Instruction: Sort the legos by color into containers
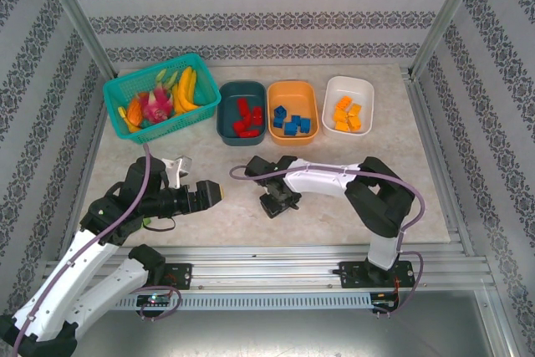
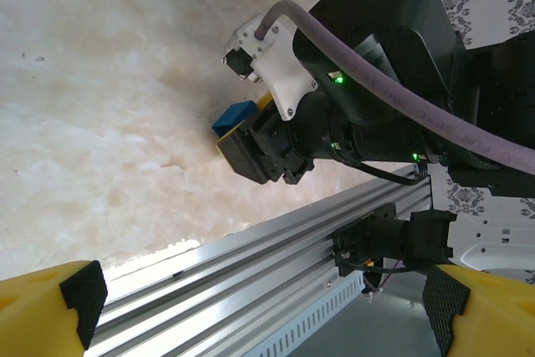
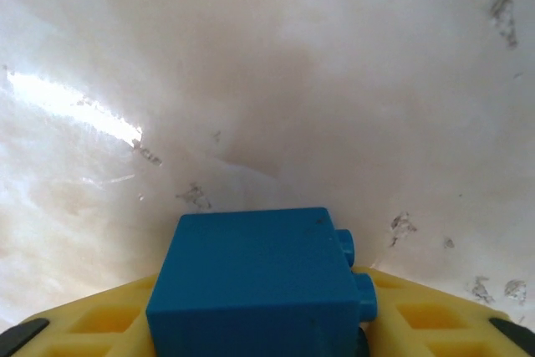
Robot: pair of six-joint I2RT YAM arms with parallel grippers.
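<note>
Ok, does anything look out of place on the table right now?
One blue brick sits on the table at the right gripper, outside the orange tub where the other blue bricks lie. Otherwise nothing looks spilled or mixed.

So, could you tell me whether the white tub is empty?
Not empty: the white tub holds several orange bricks.

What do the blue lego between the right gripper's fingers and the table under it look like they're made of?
Blue lego: moulded plastic with a satin finish, judging by its even colour, crisp edges and round studs. Table: a glossy marble-look surface with cream veining and a bright glare streak. It could be stone or laminate; the look leaves that open.
</note>
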